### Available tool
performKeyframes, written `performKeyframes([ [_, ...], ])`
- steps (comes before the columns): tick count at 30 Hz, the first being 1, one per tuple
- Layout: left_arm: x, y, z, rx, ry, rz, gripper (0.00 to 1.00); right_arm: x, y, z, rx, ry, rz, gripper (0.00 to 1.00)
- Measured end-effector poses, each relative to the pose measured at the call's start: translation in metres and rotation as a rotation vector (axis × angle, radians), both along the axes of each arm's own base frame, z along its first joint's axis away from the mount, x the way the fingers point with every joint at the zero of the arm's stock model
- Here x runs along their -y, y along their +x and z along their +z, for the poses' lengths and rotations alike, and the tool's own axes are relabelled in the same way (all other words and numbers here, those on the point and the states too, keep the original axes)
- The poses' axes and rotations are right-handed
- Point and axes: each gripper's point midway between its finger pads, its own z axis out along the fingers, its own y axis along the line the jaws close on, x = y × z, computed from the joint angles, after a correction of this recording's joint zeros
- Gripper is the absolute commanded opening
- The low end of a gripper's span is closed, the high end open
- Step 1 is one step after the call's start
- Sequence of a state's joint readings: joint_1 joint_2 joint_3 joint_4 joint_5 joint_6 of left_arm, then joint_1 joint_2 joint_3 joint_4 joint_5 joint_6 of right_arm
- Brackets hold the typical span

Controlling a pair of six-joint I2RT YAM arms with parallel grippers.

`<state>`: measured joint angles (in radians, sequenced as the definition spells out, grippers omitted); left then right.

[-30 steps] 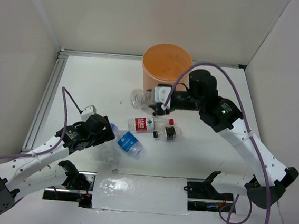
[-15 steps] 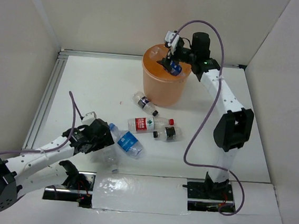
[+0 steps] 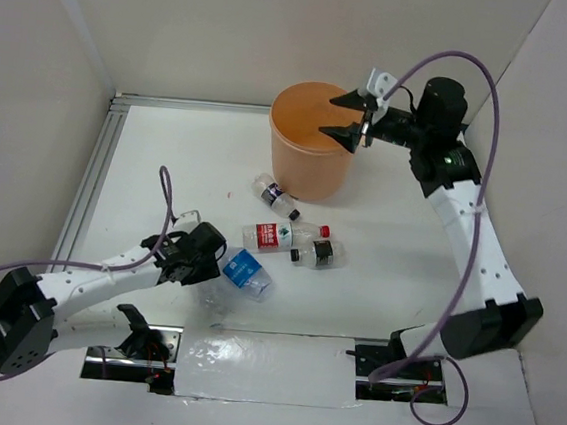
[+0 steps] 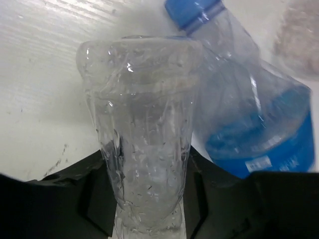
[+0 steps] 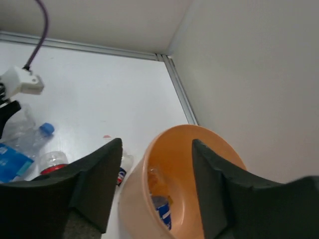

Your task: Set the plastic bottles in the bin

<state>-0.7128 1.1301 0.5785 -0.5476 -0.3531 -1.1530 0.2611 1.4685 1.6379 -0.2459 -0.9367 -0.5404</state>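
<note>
The bin (image 3: 308,170) is a round orange bucket at the back middle of the table. My right gripper (image 3: 345,116) hangs open over its right rim with nothing between its fingers. In the right wrist view the right gripper (image 5: 157,144) frames the bin (image 5: 130,204), where a blue-labelled bottle (image 5: 162,213) lies inside. My left gripper (image 3: 203,265) is low at the front left, shut on a crumpled clear bottle (image 4: 144,139), with its fingers (image 4: 94,199) pressed on both sides. A blue-labelled bottle (image 3: 244,272) lies against it on the right and shows as the blue-capped bottle (image 4: 259,134).
A red-labelled bottle (image 3: 276,236) and a dark-labelled bottle (image 3: 318,254) lie mid-table. A small bottle (image 3: 275,197) rests at the bin's foot. White walls close in the left, back and right, with a metal rail (image 3: 91,179) along the left edge.
The right gripper let a blue-labelled bottle fall into the bin and drew back to the right, jaws empty. The left gripper moved onto the clear bottle and closed on it.
</note>
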Motion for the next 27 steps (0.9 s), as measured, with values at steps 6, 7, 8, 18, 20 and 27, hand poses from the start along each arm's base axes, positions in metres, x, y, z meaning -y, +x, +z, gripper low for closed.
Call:
performKeyframes([
  [6,0.033,0.016,0.109,0.224,-0.124,-0.156,0.11,0.019,-0.07,-0.04,-0.081,-0.046,0.022,1.0],
  [7,0.043,0.025,0.141,0.301,-0.157,-0.194,0.11,0.023,-0.076,-0.058,-0.113,-0.066,0.019,1.0],
  [8,0.053,0.036,0.174,0.386,-0.194,-0.226,0.11,0.027,-0.083,-0.078,-0.151,-0.091,0.017,1.0],
  [18,0.172,0.209,0.401,1.0,-0.24,-0.361,0.16,0.067,-0.13,-0.256,-0.356,-0.372,-0.032,0.59],
  [20,0.19,0.249,0.408,1.043,-0.221,-0.337,0.29,0.07,-0.127,-0.262,-0.343,-0.398,-0.041,0.72],
  [27,0.205,0.354,0.341,1.016,-0.062,-0.237,0.77,0.077,-0.12,-0.272,-0.311,-0.441,-0.065,0.9],
])
